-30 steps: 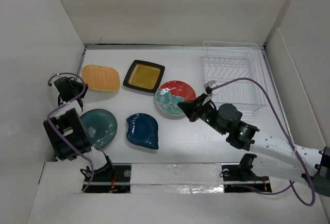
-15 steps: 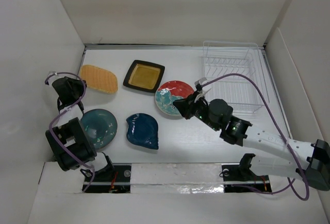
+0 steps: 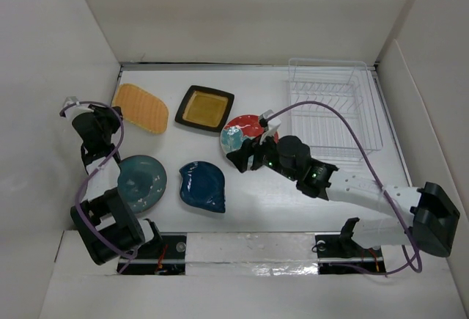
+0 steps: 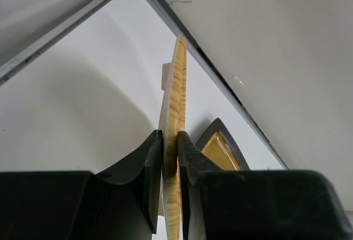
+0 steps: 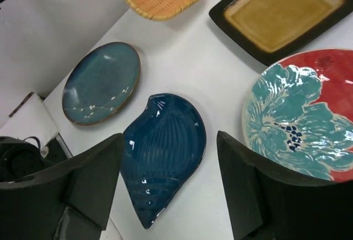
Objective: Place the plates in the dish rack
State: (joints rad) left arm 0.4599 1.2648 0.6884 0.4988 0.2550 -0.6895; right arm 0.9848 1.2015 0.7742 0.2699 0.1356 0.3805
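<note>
Five plates are still lying outside the dish rack, which is being seen at the far right of the white table. Compared with a second ago, the orange plate is being raised off the surface; its rim is being pinched between the nearly closed fingers of the left gripper, at the far left. The right gripper is being carried leftward across the red flowered plate toward the dark blue leaf-shaped plate. Its jaws are being held wide apart with nothing between them. The square yellow plate, the leaf-shaped plate and the teal-grey plate are being left flat where they were. The red one is now being partly covered by the right arm in the top view. The table is being enclosed by plain pale walls on three sides, and a thin metal strip is being seen along its far edge.
</note>
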